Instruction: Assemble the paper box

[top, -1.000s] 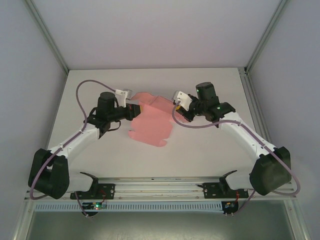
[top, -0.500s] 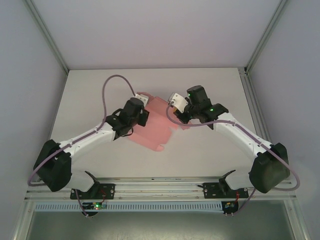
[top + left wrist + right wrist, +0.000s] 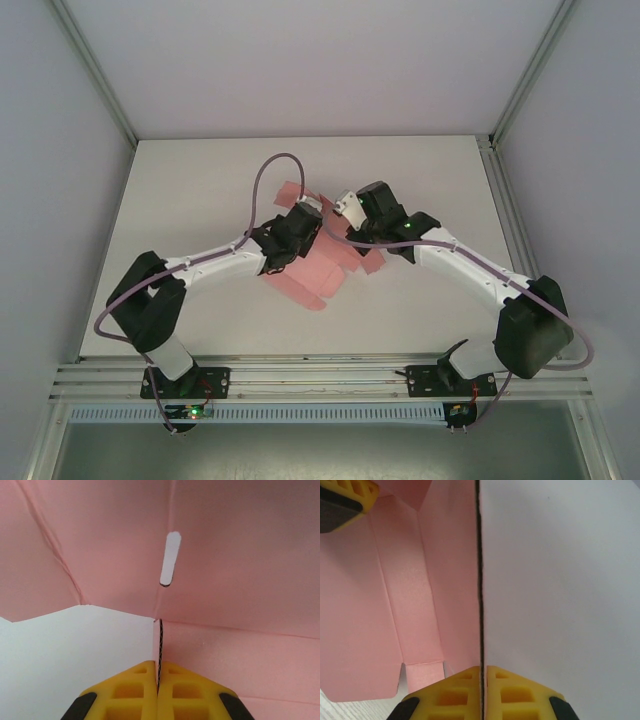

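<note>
The paper box (image 3: pixel 318 278) is a pink die-cut sheet, partly folded up in the middle of the table, with both arms meeting over it. In the left wrist view my left gripper (image 3: pixel 158 666) is shut on a thin upright edge of the paper box (image 3: pixel 240 555), just below a narrow slot (image 3: pixel 170 560). My right gripper (image 3: pixel 482 669) is shut on another upright panel edge of the paper box (image 3: pixel 395 605), pink on its left face and white on its right. From above, the left gripper (image 3: pixel 303 228) and right gripper (image 3: pixel 358 222) sit close together over the sheet's far half.
The white table (image 3: pixel 200 190) has bare room left, right and behind the sheet. Metal frame posts (image 3: pixel 490 150) and grey walls border it. A purple cable (image 3: pixel 262 180) loops above the left arm. A yellow finger (image 3: pixel 342 497) of the other gripper shows in the right wrist view.
The left arm has swung right to the sheet's middle and shut on a flap. The right arm has moved down. The sheet now looks narrower and more folded up.
</note>
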`<state>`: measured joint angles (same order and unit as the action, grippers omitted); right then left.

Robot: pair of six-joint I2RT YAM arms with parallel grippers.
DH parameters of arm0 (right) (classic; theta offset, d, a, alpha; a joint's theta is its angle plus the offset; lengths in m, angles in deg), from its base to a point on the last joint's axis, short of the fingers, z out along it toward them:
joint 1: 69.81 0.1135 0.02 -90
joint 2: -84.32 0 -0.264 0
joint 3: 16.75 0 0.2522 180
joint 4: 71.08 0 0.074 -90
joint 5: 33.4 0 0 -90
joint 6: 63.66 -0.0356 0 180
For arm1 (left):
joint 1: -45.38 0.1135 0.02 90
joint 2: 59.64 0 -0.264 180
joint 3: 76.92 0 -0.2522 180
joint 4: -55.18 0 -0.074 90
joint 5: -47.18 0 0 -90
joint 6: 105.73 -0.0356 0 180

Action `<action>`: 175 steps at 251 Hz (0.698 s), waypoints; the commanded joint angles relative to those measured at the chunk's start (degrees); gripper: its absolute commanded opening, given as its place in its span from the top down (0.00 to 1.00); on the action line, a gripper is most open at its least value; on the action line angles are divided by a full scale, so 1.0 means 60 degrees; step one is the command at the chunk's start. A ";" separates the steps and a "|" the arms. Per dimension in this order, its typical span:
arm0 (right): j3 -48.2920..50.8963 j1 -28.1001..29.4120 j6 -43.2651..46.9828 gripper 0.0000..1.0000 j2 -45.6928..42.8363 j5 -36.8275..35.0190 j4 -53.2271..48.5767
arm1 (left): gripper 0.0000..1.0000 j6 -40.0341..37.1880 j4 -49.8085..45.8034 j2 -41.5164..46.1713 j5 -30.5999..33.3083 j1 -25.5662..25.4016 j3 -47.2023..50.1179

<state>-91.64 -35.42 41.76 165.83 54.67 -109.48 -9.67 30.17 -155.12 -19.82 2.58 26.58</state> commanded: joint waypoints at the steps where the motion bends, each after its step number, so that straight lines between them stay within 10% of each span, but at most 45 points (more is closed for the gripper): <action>1: 0.0164 0.0225 -0.0350 1.00 -0.0058 0.0043 0.1076 | 0.99 0.0592 0.0153 -0.0339 -0.0497 -0.0454 -0.0440; 70: 0.0607 0.0441 0.0968 1.00 -0.0102 -0.0675 0.1427 | 0.94 0.1420 -0.0387 -0.0545 -0.0557 -0.0399 -0.0760; 175: 0.0271 0.0830 0.4994 1.00 0.1127 -0.1521 0.1714 | 0.43 0.3055 -0.1028 0.1189 -0.3114 0.1194 0.0890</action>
<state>-87.14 -31.77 60.97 169.02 47.48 -100.30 4.89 25.82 -153.81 -32.23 7.69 29.68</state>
